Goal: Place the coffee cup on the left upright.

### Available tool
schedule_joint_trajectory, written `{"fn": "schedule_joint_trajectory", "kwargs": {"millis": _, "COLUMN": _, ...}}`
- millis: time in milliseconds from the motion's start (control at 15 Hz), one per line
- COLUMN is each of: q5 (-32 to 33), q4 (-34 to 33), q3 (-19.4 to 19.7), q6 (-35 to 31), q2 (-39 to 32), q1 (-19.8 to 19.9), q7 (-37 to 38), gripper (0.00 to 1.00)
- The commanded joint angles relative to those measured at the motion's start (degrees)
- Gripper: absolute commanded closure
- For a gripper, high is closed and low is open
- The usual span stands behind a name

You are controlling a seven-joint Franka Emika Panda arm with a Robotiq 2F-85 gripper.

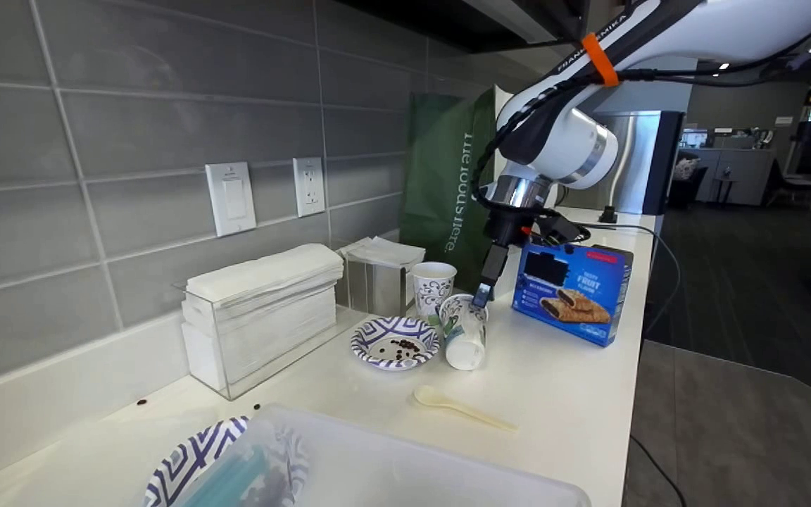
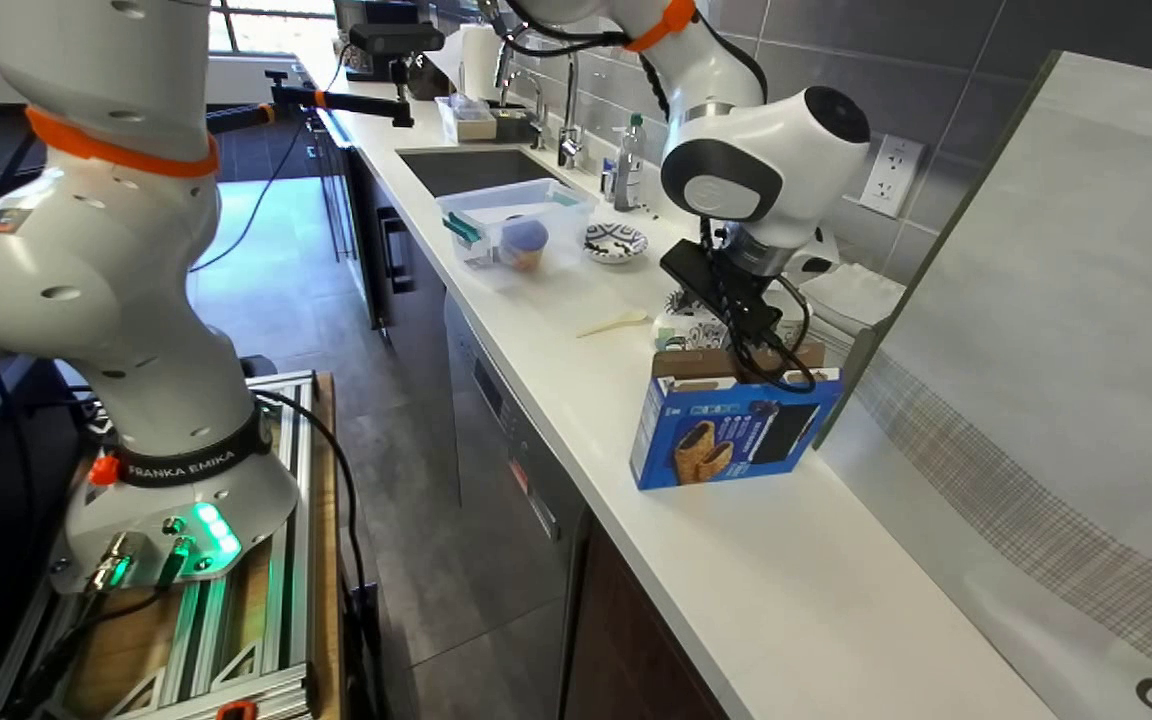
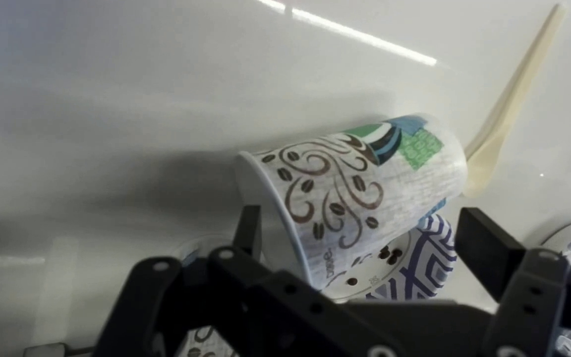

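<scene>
The coffee cup (image 1: 464,336) lies on its side on the bench (image 1: 560,394) beside the bowl (image 1: 395,363); the pincer (image 3: 369,237), spread wide at the cup's mouth, holds nothing, so I'd say grasping and righting remain.

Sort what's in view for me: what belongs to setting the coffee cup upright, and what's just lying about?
Part of the job:
tipped coffee cup
open jaws

Just lying about:
standing cup
bowl beside the cups
spoon
blue snack box
napkins
plastic tub
green bag
</scene>
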State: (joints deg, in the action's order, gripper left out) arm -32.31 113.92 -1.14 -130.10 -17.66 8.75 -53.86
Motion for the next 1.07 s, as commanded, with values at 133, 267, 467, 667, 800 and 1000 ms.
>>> {"fn": "schedule_joint_trajectory", "kwargs": {"millis": 133, "q5": -4.4, "q4": -2.4, "q3": -1.9, "q6": 0.9, "q2": -2.7, "q1": 2.0, "q7": -4.0, "gripper": 0.0}}
{"fn": "schedule_joint_trajectory", "kwargs": {"millis": 267, "q5": -5.4, "q4": -2.4, "q3": -2.3, "q6": 1.6, "q2": -2.9, "q1": 2.0, "q7": -4.6, "gripper": 0.0}}
{"fn": "schedule_joint_trajectory", "kwargs": {"millis": 467, "q5": -5.0, "q4": -2.0, "q3": -2.5, "q6": 2.9, "q2": -2.9, "q1": 1.8, "q7": -4.2, "gripper": 0.3}}
{"fn": "schedule_joint_trajectory", "kwargs": {"millis": 667, "q5": -4.8, "q4": -2.1, "q3": -2.6, "q6": 4.4, "q2": -2.4, "q1": 1.6, "q7": -3.9, "gripper": 0.5}}
{"fn": "schedule_joint_trajectory", "kwargs": {"millis": 800, "q5": -5.0, "q4": -2.4, "q3": -2.6, "q6": 5.2, "q2": -1.9, "q1": 1.6, "q7": -3.5, "gripper": 0.64}}
{"fn": "schedule_joint_trajectory", "kwargs": {"millis": 1000, "q5": -4.0, "q4": -2.3, "q3": -2.1, "q6": 6.8, "q2": -0.4, "q1": 1.2, "q7": -2.2, "gripper": 0.88}}
